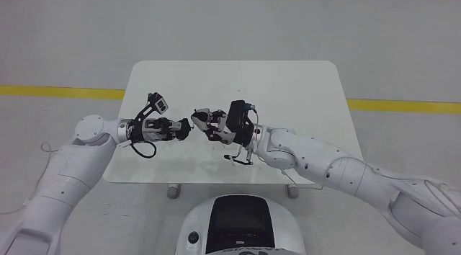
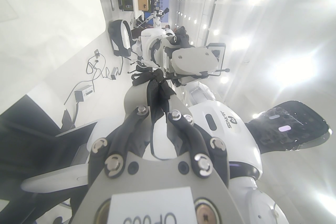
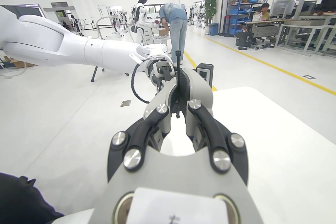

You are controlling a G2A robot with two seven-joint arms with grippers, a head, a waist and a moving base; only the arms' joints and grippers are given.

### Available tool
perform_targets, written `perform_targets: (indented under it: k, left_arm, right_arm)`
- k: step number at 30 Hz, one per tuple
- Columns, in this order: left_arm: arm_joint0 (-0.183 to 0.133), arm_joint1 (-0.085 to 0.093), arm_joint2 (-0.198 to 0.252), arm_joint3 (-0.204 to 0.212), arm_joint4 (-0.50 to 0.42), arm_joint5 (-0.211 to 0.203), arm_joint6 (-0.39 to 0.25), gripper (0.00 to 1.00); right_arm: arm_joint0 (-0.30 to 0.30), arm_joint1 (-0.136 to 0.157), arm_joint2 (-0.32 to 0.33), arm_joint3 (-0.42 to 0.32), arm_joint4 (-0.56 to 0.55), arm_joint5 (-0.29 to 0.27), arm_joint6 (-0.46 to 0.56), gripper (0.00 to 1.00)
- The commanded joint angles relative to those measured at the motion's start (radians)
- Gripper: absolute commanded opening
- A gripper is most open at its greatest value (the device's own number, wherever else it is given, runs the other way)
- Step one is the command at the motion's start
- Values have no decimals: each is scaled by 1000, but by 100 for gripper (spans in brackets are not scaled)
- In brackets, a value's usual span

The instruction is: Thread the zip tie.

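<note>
- Black plastic zip tie (image 3: pixel 178 62) is off the worktop (image 1: pixel 288 89), held in the air between the two arms over its left half. A small square end, which looks like the head, stands up above the right gripper (image 3: pixel 179 86).
- The right gripper is pinched narrow on the strap, which runs upright between its pads.
- The left gripper (image 2: pixel 157 89) is also drawn in narrow, almost tip to tip with the right one. It has black strap between its fingers and a thin loop trailing back toward the wrist. I take this for the tie's other end, though the tangle at the tips is hard to read.
- Risk of a miss: the tail must meet a very small slot in the head. A slight mismatch in angle or height between the arms would likely send the tip past the slot, or butt it against the edge and buckle the strap.
- Risk of a slip: the strap looks thin and slick. Under a light grip, a push could slide or twist it in the pads and turn the toothed face the wrong way for locking.
- Risk of a knock: the tips are so close that any further advance might bump finger against finger and jolt the tie loose, so that it drops.
- Writing: a white label (image 2: pixel 151 205) sits on the left gripper's mount, its print partly cut off. Another label (image 3: pixel 178 206) sits on the right gripper's mount. I leave both unread.
</note>
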State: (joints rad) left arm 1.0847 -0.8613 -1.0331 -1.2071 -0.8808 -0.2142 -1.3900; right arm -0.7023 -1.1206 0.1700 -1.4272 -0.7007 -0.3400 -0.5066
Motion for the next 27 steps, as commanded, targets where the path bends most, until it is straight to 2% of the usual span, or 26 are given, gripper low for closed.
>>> perform_targets:
  k: [1,27]
  left_arm:
    - [0,0,0,0,0,0,0,0]
    - [0,0,0,0,0,0,0,0]
  right_arm:
    - [0,0,0,0,0,0,0,0]
    - [1,-9,0,9,-3,0,15,0]
